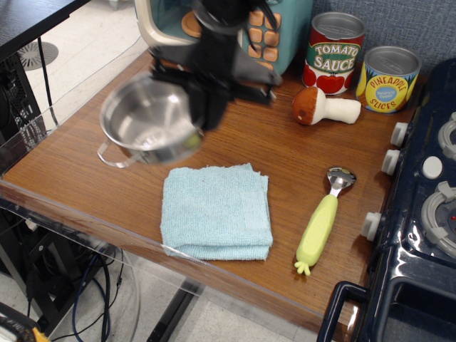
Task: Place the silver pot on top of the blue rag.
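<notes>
the rag (pixel 216 212) lies near the front edge of the worktop (pixel 85 164). the pot (pixel 151 128) hangs in the claw (pixel 206 114) above the worktop, behind the rag's left corner. right of the rag lies a scoop (pixel 322 221). behind it a toy mushroom (pixel 324 107), then two cans (pixel 335 51) by the wall.

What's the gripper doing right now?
Gripper: shut on the pot, carried in the air just behind the blue rag.
</notes>
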Available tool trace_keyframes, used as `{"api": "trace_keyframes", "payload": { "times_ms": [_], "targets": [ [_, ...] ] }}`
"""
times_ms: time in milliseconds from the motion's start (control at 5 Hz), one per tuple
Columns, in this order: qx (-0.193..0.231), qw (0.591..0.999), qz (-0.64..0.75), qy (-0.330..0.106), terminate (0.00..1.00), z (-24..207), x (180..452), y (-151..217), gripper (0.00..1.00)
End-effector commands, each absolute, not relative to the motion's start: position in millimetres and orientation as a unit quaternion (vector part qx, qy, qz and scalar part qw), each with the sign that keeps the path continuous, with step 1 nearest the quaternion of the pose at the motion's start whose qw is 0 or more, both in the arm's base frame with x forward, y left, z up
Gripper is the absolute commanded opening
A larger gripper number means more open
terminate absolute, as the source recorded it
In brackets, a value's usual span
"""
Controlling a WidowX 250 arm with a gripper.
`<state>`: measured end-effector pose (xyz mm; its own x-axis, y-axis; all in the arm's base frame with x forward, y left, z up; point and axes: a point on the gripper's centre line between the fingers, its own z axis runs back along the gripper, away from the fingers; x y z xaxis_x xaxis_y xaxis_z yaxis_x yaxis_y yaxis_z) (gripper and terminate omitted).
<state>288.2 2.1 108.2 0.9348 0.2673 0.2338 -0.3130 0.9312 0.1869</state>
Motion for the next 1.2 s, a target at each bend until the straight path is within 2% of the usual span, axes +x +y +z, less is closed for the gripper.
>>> {"api": "trace_keyframes", "payload": {
  "times_ms": [0, 200, 400, 600, 1000],
  "targets": [
    [0.086, 0.983, 0.124, -0.108, 0.0, 94, 287, -21, 0.0],
    [0.079, 0.983, 0.123, -0.109, 0.0, 84, 289, -32, 0.0],
    [0.089, 0.985, 0.118, -0.089, 0.0, 74, 292, -43, 0.0],
    [0.153, 0.976, 0.13, -0.082, 0.0, 64, 296, -37, 0.0],
    [0.142, 0.982, 0.12, -0.044, 0.0, 56, 298, -42, 0.0]
  ]
}}
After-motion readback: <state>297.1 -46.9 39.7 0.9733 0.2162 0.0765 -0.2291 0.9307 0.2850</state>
